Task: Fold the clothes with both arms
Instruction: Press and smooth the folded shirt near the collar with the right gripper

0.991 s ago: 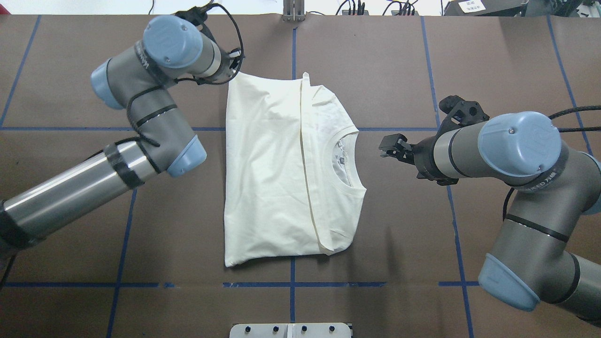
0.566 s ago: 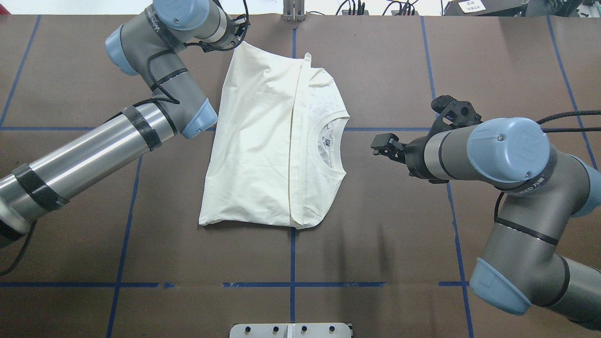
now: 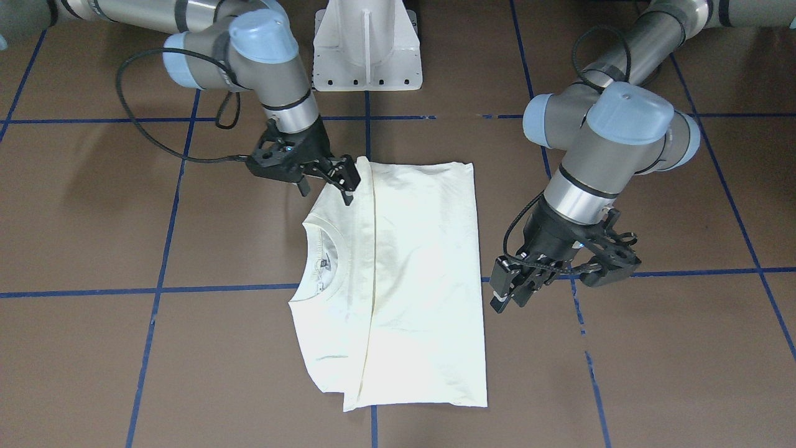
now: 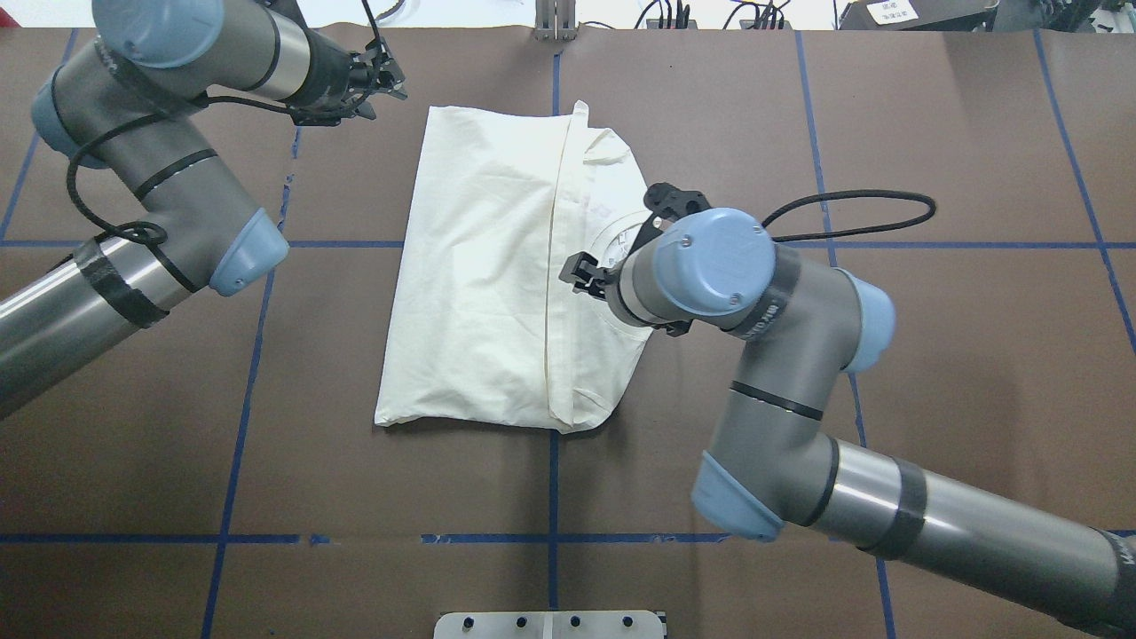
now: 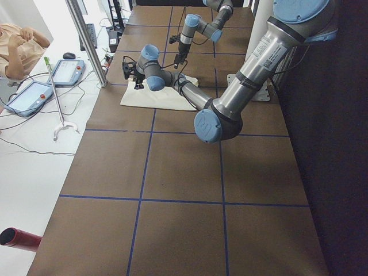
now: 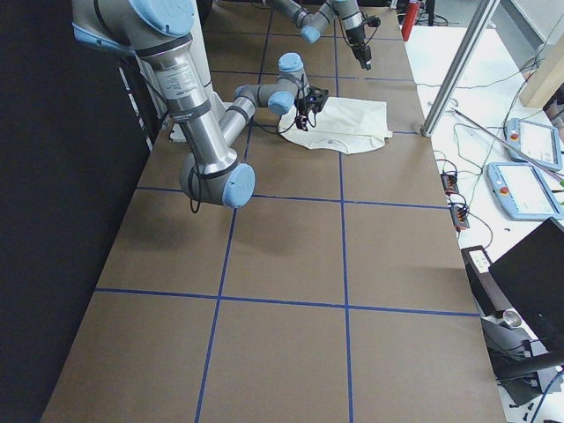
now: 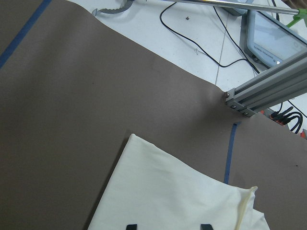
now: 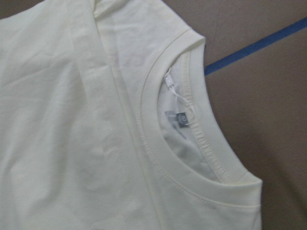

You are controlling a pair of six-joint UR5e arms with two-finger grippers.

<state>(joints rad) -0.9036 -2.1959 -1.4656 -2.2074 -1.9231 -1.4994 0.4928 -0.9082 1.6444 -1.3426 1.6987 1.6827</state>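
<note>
The cream T-shirt (image 4: 479, 266) lies folded lengthwise on the brown table, plain side up, with the collar (image 4: 612, 240) toward my right. The cat graphic is hidden. My right gripper (image 4: 579, 269) hovers above the collar and looks open and empty; it also shows in the front view (image 3: 343, 179). The right wrist view shows the collar and label (image 8: 182, 117) close below, with no fingers in it. My left gripper (image 4: 380, 84) is open and empty, off the shirt's far-left corner (image 4: 432, 111). Its fingertips (image 7: 130, 226) sit apart over that corner (image 7: 134, 139).
The white pedestal base (image 3: 367, 50) stands at the robot's side of the table. An aluminium post (image 7: 268, 86) stands at the far edge and a metal plate (image 4: 550, 624) at the near edge. Blue tape lines (image 4: 550, 497) cross the table. Teach pendants (image 6: 529, 189) lie off the table.
My left gripper has let go of the shirt's far-left corner and moved off to the left. My right arm has swung left over the collar. The shirt slid left earlier and now lies still.
</note>
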